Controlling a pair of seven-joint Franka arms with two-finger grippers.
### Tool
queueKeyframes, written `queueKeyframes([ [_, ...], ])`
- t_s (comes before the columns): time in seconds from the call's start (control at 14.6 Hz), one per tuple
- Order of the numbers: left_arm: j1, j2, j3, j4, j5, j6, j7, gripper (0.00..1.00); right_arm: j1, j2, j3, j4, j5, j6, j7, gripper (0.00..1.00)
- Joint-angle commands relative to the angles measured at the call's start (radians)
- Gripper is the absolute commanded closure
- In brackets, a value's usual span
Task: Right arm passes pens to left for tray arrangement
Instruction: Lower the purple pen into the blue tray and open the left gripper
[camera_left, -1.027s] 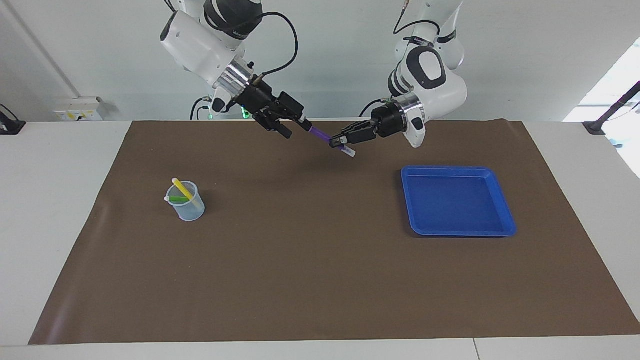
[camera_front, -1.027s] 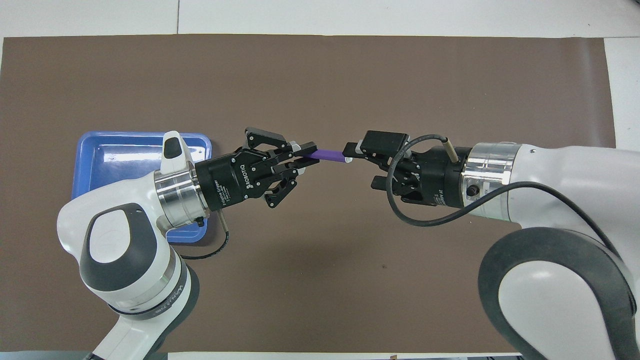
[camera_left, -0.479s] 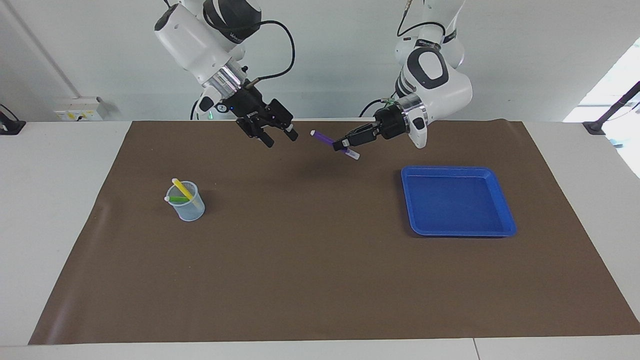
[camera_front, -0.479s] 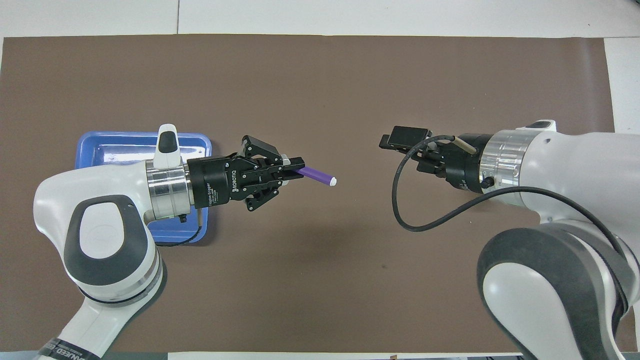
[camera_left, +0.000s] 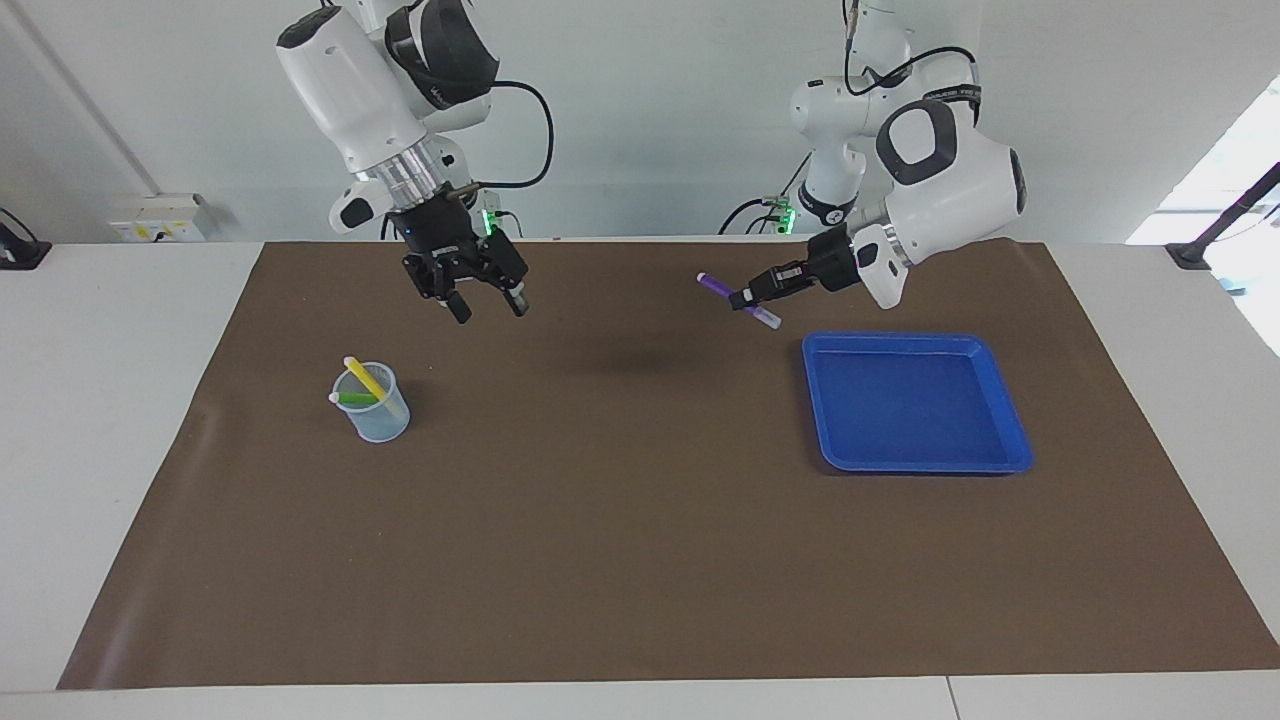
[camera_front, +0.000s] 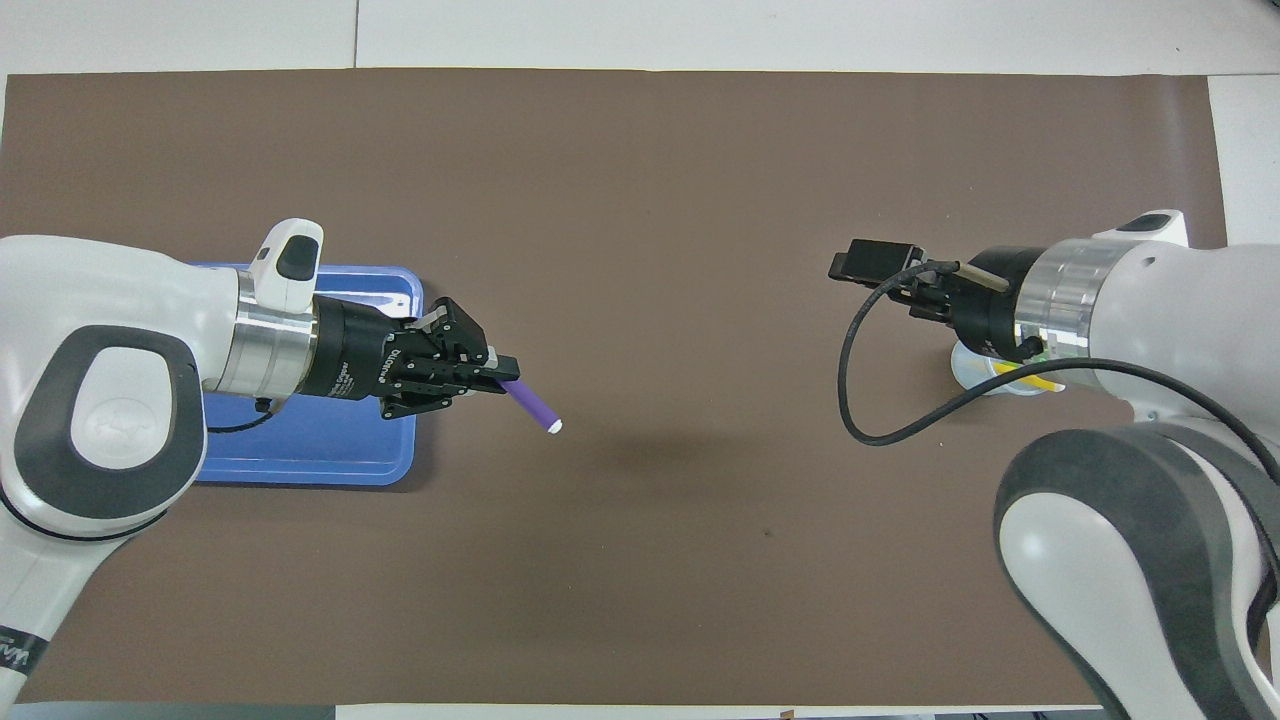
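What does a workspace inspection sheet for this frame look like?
Surface: brown mat over white table.
Job's things: blue tray holds nothing; yellow pen and green pen in clear cup; purple pen in left gripper.
Clutter: nothing seen.
Grippers: left shut on purple pen, over mat beside tray; right gripper open, above mat near cup.
Cables: black cable loops off right wrist.
Surroundings: white wall, wall socket.

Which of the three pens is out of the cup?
The purple pen: the left gripper holds it in the air beside the tray. The yellow pen and green pen sit in the cup.
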Motion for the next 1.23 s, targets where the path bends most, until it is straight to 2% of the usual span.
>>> queueKeyframes([
  [0.0, 0.020, 0.122, -0.002, 0.170, 0.236, -0.134, 0.003, 1.00, -0.054, 0.005, 0.009, 0.007, -0.060, -0.037, -0.071, 0.00],
  [0.14, 0.021, 0.207, -0.001, 0.267, 0.411, -0.212, 0.041, 1.00, -0.069, 0.005, 0.009, 0.014, -0.153, -0.071, -0.089, 0.00],
  [0.34, 0.047, 0.250, -0.002, 0.286, 0.608, -0.227, 0.162, 1.00, -0.100, 0.009, 0.008, 0.035, -0.241, -0.123, -0.091, 0.00],
  [0.62, 0.056, 0.348, -0.001, 0.336, 0.829, -0.249, 0.296, 1.00, -0.166, 0.054, -0.001, 0.147, -0.300, -0.252, -0.181, 0.00],
  [0.75, 0.057, 0.423, -0.002, 0.390, 0.898, -0.288, 0.302, 1.00, -0.198, 0.072, -0.001, 0.196, -0.301, -0.322, -0.236, 0.00],
  [0.89, 0.064, 0.475, -0.001, 0.430, 0.909, -0.314, 0.301, 1.00, -0.215, 0.094, 0.000, 0.258, -0.324, -0.407, -0.246, 0.00],
  [1.16, 0.078, 0.488, 0.001, 0.416, 0.885, -0.305, 0.272, 1.00, -0.212, 0.118, -0.005, 0.332, -0.390, -0.505, -0.290, 0.00],
])
